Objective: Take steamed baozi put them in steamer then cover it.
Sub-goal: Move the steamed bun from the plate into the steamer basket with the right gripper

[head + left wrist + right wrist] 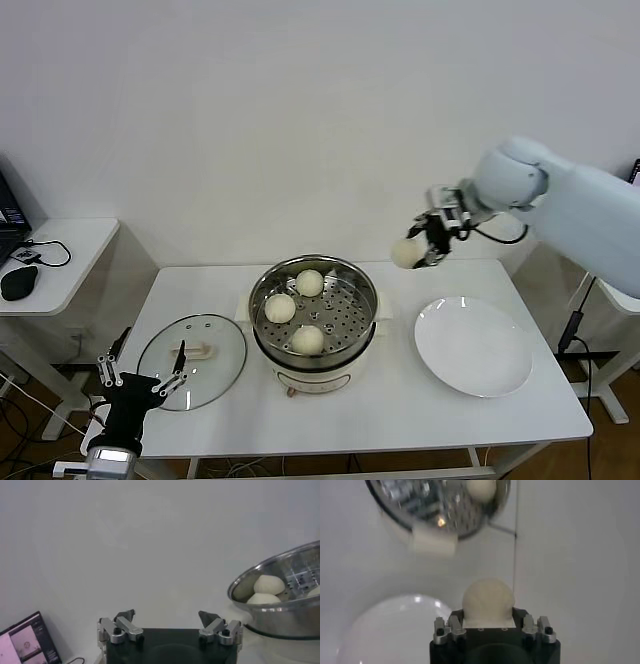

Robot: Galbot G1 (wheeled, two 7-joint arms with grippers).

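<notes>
One baozi sits pinched in the right gripper, raised at two o'clock from the steamer. Three baozi lie inside. At eight o'clock, the left gripper idles with fingers spread beside the cover.

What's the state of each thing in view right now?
steamer: uncovered, three baozi on its tray
fourth baozi: held in the air, right of the steamer
right gripper: jaws shut on the fourth baozi
cover: flat on the table, left of the steamer
plate: empty
left gripper: open, near the cover

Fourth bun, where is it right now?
The fourth bun is in the right gripper, held in the air on the robot's right, above the table between the steamer and the white plate.
</notes>
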